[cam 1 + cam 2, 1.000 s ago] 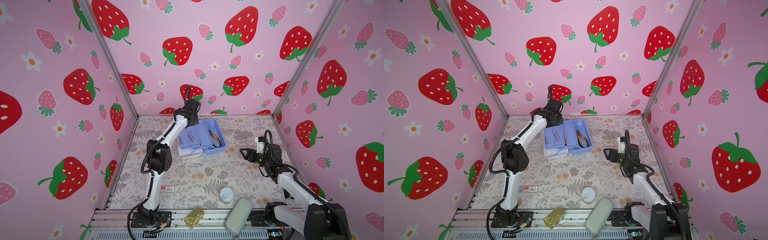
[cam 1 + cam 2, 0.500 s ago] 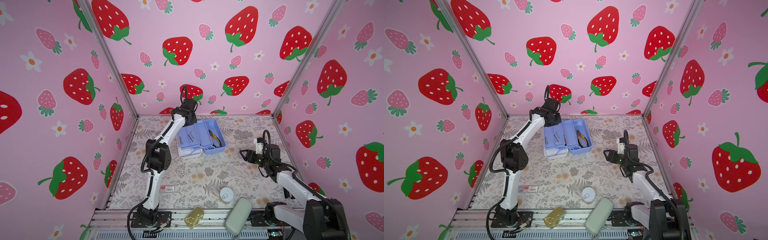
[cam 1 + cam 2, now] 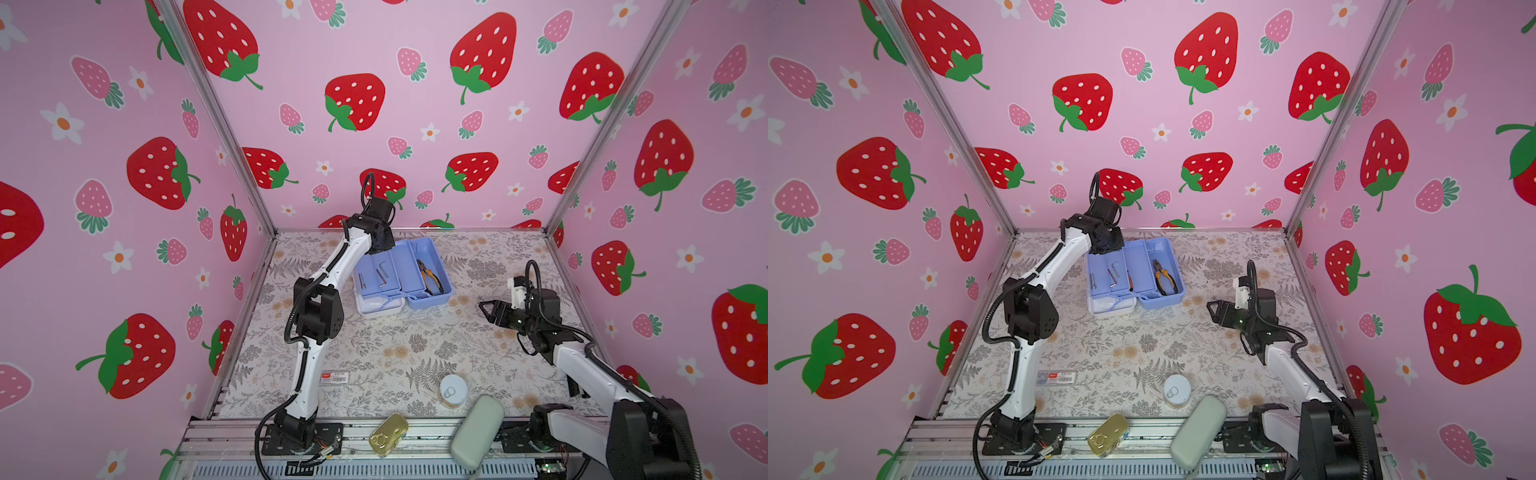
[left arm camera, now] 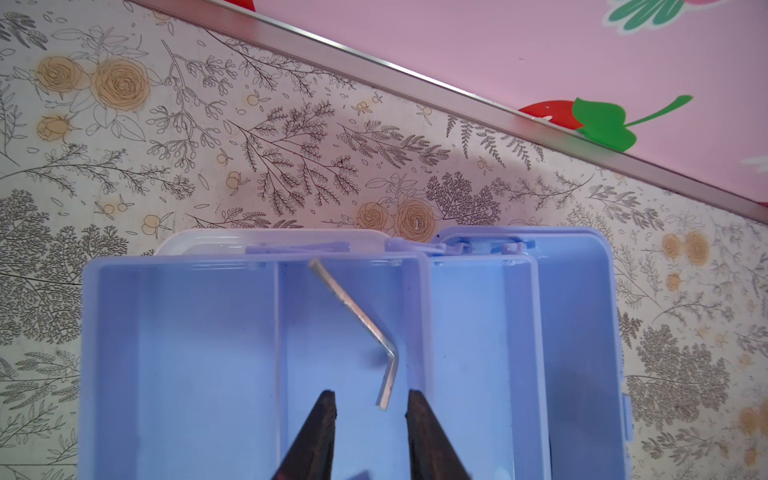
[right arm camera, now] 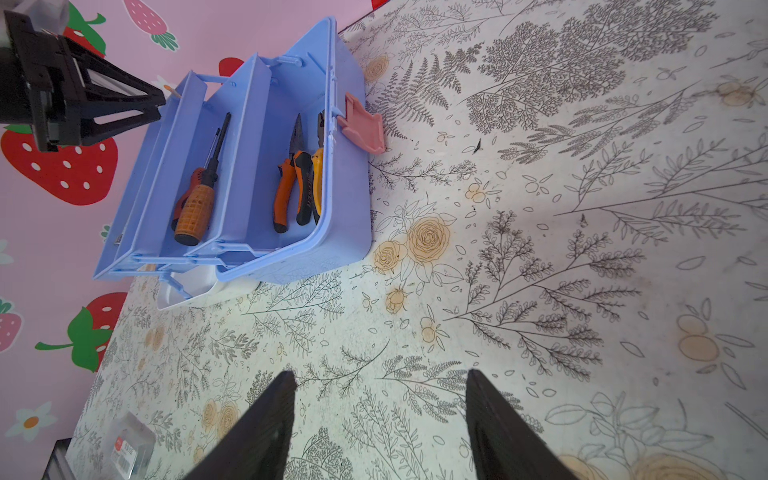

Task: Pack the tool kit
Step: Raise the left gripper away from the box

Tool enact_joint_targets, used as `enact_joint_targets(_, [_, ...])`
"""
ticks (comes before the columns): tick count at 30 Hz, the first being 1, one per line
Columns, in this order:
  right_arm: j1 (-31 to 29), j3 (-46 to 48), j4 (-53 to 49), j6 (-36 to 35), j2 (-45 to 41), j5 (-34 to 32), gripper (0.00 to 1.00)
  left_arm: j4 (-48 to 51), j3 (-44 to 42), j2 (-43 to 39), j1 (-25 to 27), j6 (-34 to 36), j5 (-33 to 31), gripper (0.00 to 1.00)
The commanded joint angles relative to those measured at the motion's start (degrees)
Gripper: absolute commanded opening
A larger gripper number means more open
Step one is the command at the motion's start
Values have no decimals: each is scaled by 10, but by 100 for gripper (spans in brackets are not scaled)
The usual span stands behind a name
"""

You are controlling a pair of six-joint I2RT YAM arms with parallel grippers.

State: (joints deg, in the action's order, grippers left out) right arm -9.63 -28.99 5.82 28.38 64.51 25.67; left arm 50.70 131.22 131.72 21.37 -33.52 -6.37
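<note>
Three pink walls (image 3: 374,37) close in the space, printed with big red strawberries, paler pink ones, green leaves and small white flowers; silvery metal posts (image 3: 223,124) climb both back corners; the tabletop (image 3: 395,345) wears a cream sheet of grey ferns and tan roses; a slotted metal rail (image 3: 232,434) edges the front; the light is soft and even.

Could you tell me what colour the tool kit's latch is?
Pink; the latch shows best in the right wrist view.
</note>
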Motion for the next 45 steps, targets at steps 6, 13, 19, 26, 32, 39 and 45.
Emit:
enact_joint_targets(6, [3, -29, -32, -25, -18, -34, 75, 77, 57, -35, -7, 23, -35, 34])
enact_joint_targets(13, [2, -30, -35, -27, -23, -35, 75, 84, 35, -60, -20, 25, -56, 35])
enact_joint_targets(19, [-1, -34, -46, -33, -31, -47, 75, 91, 61, -45, -24, 14, -48, 28])
enact_joint_targets(26, [-4, -39, -52, -36, -31, -57, 82, 82, 44, -67, -26, 10, -74, 31])
enact_joint_targets(32, [-4, -42, -57, -36, -29, -71, 83, 63, 10, -85, -35, -2, -84, 32])
enact_joint_targets(39, [-9, -44, -61, -39, -28, -78, 84, 72, 7, -71, -45, -15, -73, 32])
enact_joint_targets(45, [-14, -50, -70, -40, -25, -105, 94, 70, -43, -75, -60, -23, -82, 15])
